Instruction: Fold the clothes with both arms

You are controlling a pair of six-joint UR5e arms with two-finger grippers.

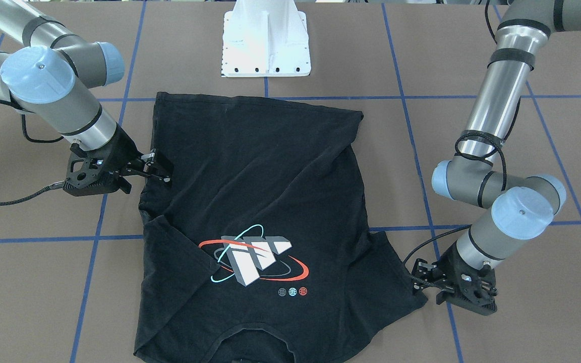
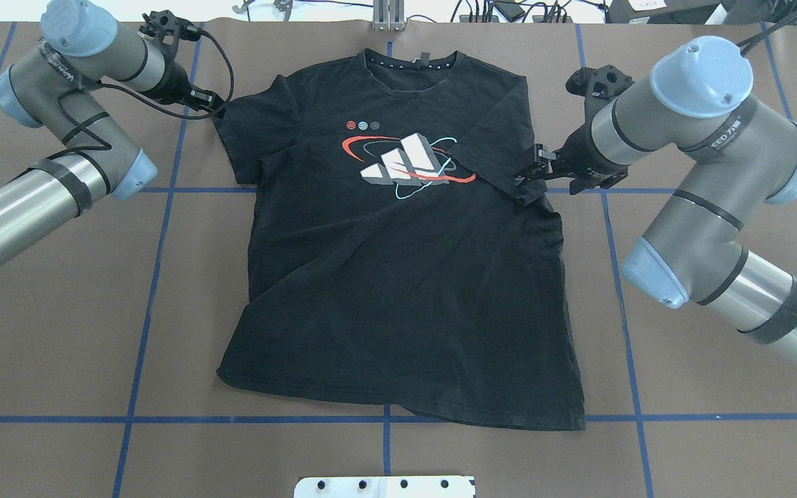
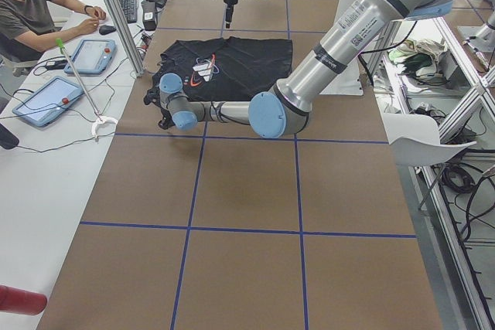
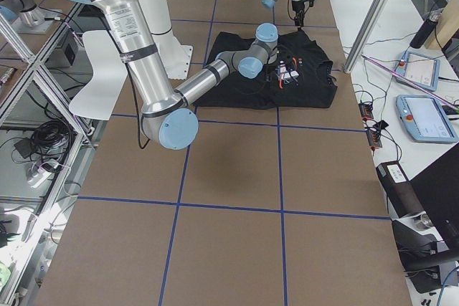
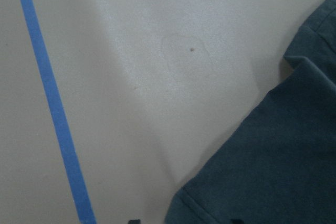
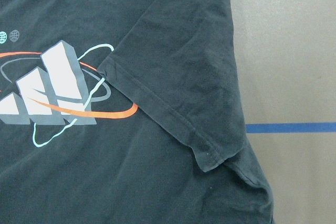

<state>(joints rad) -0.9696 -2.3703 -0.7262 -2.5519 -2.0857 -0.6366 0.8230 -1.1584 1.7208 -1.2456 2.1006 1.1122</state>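
The black T-shirt (image 2: 398, 277) lies flat on the brown table, collar away from the robot, with the orbit graphic (image 2: 405, 166) facing up. Its sleeve (image 2: 495, 152) on my right side is folded inward over the chest and also shows in the right wrist view (image 6: 184, 77). My right gripper (image 2: 533, 174) hovers open at that sleeve's tip and holds nothing. My left gripper (image 2: 208, 100) is open beside the other sleeve (image 2: 246, 131), which lies flat. In the left wrist view the sleeve hem (image 5: 181, 208) lies between the two fingertips. In the front view the left gripper (image 1: 419, 277) and the right gripper (image 1: 158, 167) both show spread fingers.
The white mounting base (image 1: 266, 40) stands at the table edge near the shirt's hem. Blue tape lines (image 2: 156, 277) cross the brown table. An operator (image 3: 31, 13) sits at a side desk with tablets (image 3: 46, 98). The white curved piece at the table edge is part of my stand.
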